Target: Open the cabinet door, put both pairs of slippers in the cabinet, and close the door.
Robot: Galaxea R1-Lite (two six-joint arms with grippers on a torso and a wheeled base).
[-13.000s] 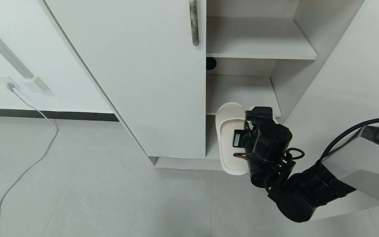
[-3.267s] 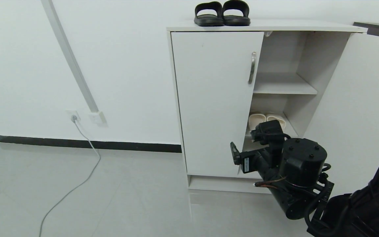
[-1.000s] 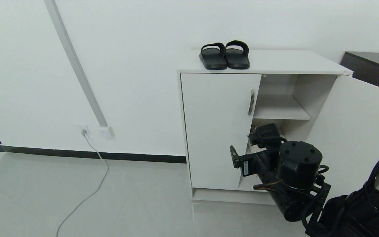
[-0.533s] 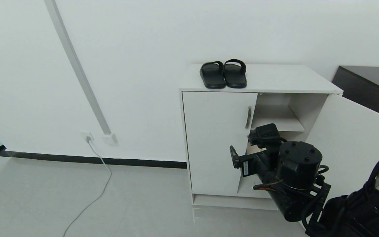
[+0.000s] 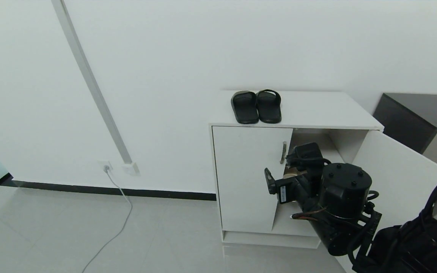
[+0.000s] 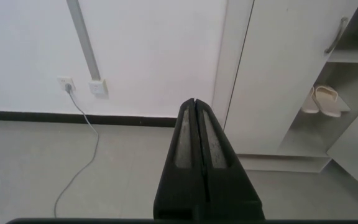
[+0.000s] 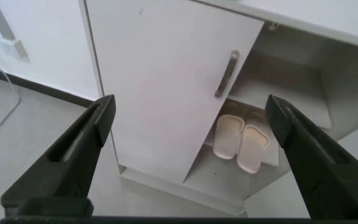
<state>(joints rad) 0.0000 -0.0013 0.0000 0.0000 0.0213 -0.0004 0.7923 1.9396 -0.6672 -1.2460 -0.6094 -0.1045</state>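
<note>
A pair of black slippers [image 5: 256,106] lies on top of the white cabinet [image 5: 317,110], near its left end. The cabinet's left door [image 5: 247,182] is shut and its right door [image 5: 400,170] stands swung open. A pair of white slippers [image 7: 244,137] [image 6: 325,99] sits side by side on a lower shelf inside. My right gripper [image 7: 189,106] hangs open in front of the opening, level with that shelf, nothing between its fingers [image 5: 268,181]. My left gripper [image 6: 194,109] is shut and empty, held well above the floor.
A grey cable [image 5: 116,223] runs from a wall socket [image 5: 106,166] down across the tiled floor [image 5: 89,242]. A slanted wall strip [image 5: 89,83] stands left of the cabinet. A dark piece of furniture [image 5: 415,117] stands behind the open door.
The head camera has risen, so the cabinet sits lower in the picture and its top shows. Thirteen seconds ago my right gripper held the white slippers; now they lie on the shelf.
</note>
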